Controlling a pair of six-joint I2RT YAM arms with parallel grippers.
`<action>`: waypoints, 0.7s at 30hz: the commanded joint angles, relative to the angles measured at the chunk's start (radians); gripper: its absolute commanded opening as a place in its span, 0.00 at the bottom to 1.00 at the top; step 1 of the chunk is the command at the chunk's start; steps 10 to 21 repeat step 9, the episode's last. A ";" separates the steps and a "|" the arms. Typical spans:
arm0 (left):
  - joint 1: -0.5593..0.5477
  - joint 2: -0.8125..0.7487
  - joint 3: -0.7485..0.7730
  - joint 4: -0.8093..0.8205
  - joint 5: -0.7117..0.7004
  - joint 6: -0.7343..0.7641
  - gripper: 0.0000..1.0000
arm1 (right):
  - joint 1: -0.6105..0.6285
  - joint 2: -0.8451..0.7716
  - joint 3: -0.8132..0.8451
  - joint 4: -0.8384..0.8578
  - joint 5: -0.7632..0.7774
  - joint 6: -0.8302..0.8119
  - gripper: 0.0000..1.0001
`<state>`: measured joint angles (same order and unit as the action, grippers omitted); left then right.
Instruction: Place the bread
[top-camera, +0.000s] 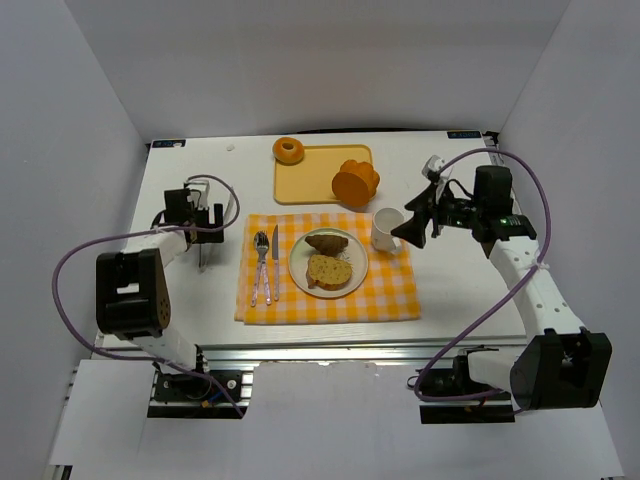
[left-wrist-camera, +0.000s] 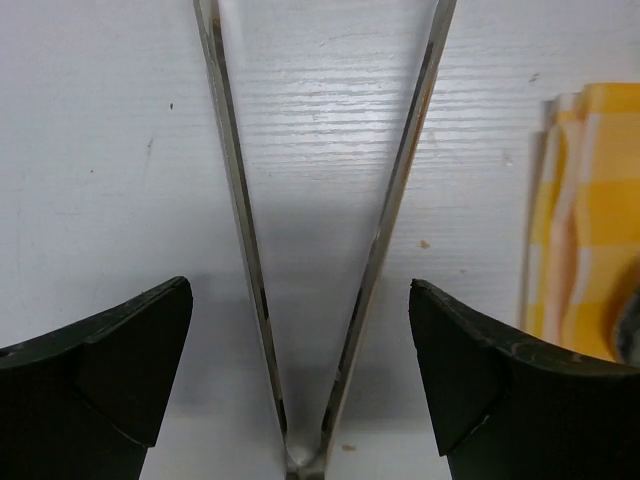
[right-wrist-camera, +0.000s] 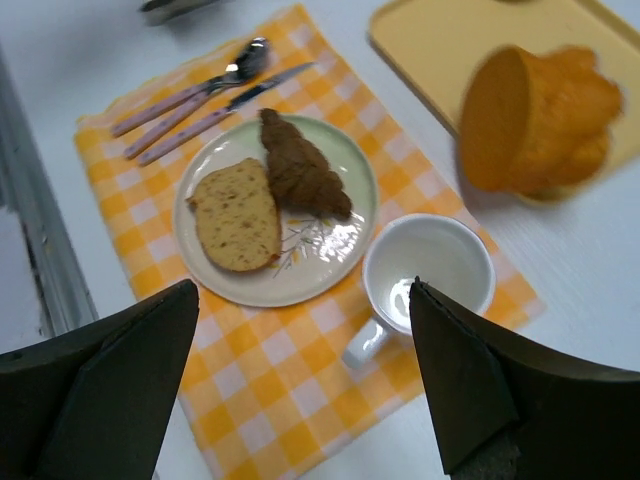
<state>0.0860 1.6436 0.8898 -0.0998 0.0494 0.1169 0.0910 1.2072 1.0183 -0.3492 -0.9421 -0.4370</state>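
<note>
**Item:** bread slice (top-camera: 329, 271), one, pale and seeded, lying flat on the near half of the plate (top-camera: 358, 262), its far edge touching the brown pastry (top-camera: 327, 242)

**Setting:** plate near the middle of the checked placemat (top-camera: 385, 295); cutlery (top-camera: 266, 262) to its left, cup (top-camera: 386, 228) just beside its right rim

**Handling (judged):** light; soft crumb with a firmer crust; likely to squash or tear under a hard pinch and to shed crumbs; not slippery. Best taken across the two long crust edges with gentle pressure, or supported under the flat face, keeping clear of the pastry

**Tool:** tongs (left-wrist-camera: 240, 200), metal, lying on the bare table (left-wrist-camera: 100, 150) left of the placemat, arms sprung apart, hinge end nearest the wrist

**Left gripper** (left-wrist-camera: 300, 300): fingers wide apart, straddling the tongs near the hinge, touching neither arm; holds nothing

**Right gripper** (right-wrist-camera: 305, 300): fingers apart and empty, hovering high by the cup

**Also present:** yellow tray (top-camera: 310, 185) at the back, bearing an orange moulded piece (top-camera: 355, 182) and a small ring (top-camera: 289, 150)

**Status (judged):** bread appears placed on the plate, tongs set down
</note>
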 joint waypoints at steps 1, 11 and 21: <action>0.006 -0.175 -0.028 0.014 0.040 -0.101 0.98 | -0.005 -0.034 0.057 0.095 0.263 0.265 0.89; 0.006 -0.439 -0.140 0.170 0.085 -0.439 0.98 | -0.008 -0.043 0.105 0.127 0.445 0.360 0.89; 0.006 -0.439 -0.140 0.170 0.085 -0.439 0.98 | -0.008 -0.043 0.105 0.127 0.445 0.360 0.89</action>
